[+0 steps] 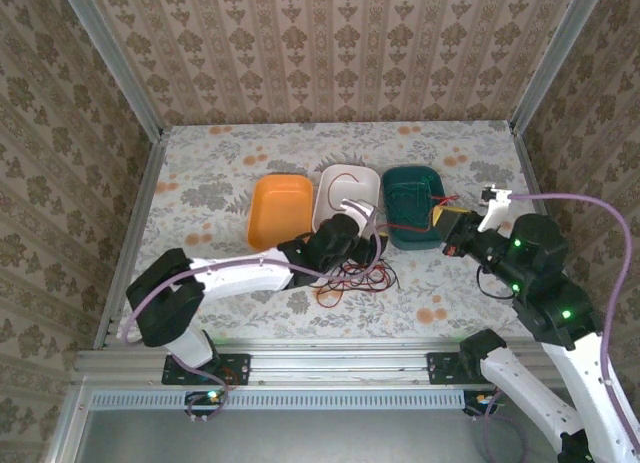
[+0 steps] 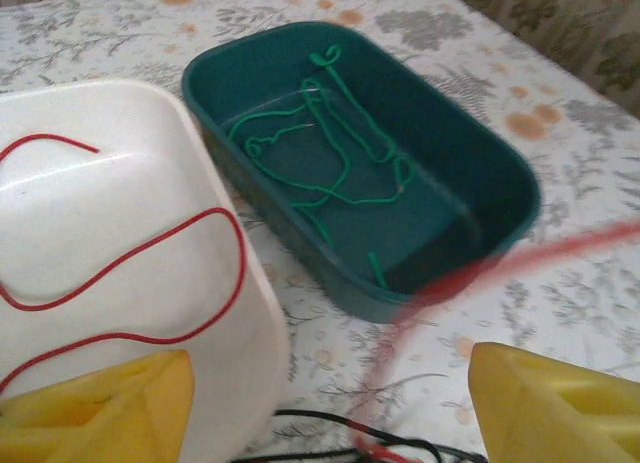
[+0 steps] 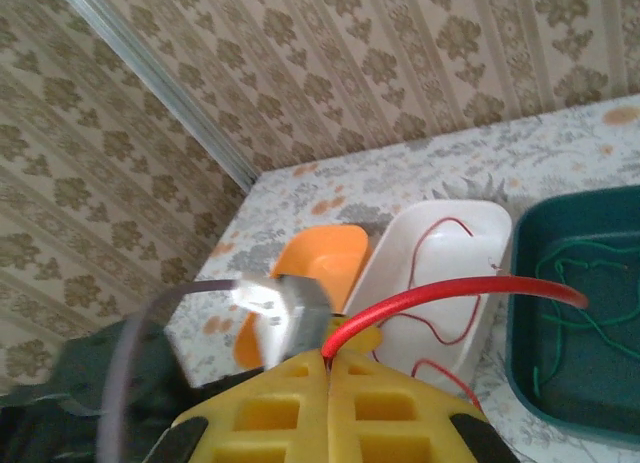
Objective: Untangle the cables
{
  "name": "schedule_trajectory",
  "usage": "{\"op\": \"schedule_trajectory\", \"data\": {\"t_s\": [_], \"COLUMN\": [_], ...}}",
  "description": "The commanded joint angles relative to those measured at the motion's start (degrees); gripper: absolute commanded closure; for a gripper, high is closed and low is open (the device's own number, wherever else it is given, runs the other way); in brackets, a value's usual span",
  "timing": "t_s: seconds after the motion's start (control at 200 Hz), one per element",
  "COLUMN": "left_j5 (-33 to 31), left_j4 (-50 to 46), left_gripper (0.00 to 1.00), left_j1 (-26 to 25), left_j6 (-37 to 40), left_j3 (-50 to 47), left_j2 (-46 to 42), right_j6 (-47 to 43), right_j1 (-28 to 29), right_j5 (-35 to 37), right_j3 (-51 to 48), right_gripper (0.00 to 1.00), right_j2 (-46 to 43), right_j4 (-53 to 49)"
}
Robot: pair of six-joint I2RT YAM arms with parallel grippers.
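Evidently the right claw (image 3: pixel 330 375) pinches the red cable (image 3: pixel 450 286), whose lower part lies in the tangle ahead of the spread left claw (image 2: pixel 330 411); next it needs lifting clear of the black cable (image 2: pixel 305 416).

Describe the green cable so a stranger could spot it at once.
On the floral table, past the orange tray and white tray, the dark green tray ends the row on the right. The green cable lies loosely looped inside it. Unlike the red cable in the white tray, it nearly matches its tray's colour.
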Motion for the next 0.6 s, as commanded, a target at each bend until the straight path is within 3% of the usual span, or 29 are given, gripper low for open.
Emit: {"op": "schedule_trajectory", "data": {"t_s": [0.0, 0.095, 0.18, 0.24, 0.3, 0.47, 0.595], "left_j5": [-1.64, -2.06, 0.08, 1.15, 1.99, 7.41, 9.02], "left_j4": [-1.45, -0.95, 0.10, 0.98, 1.93, 4.82, 3.54], "left_gripper": [0.28, 0.35, 0.53, 0.80, 1.00, 1.00, 1.00], "left_j1": [0.74, 1.13, 1.87, 1.93, 1.83, 1.85, 1.96], "left_j6": [2.52, 2.69, 1.93, 1.23, 0.05, -4.70, -8.00], "left_j3": [4.03, 6.08, 6.94, 7.01, 6.69, 6.43, 8.28], "left_j2": [3.17, 5.51, 7.02, 7.06, 6.06, 0.59, -3.35], "right_j6": [-1.16, -0.98, -1.00, -1.12, -0.93, 3.24, 7.54], "right_j1": [-0.28, -0.37, -0.37, -0.43, -0.42, -0.54, -0.46], "right_j5": [-1.87, -1.88, -1.67, -0.92, 0.92, 3.74, -3.06], "right_j3": [1.97, 2.23, 2.00, 1.65, 1.12, -6.08, -14.75], "right_gripper": [1.00, 1.00, 1.00, 1.00, 1.00, 1.00, 0.66], "right_j2": [-1.27, -1.50, -1.55, -1.36, -0.91, 1.29, 2.64], "right_j4": [-2.15, -2.38, -2.55, -3.04, -4.42, -6.46, -2.42]}}
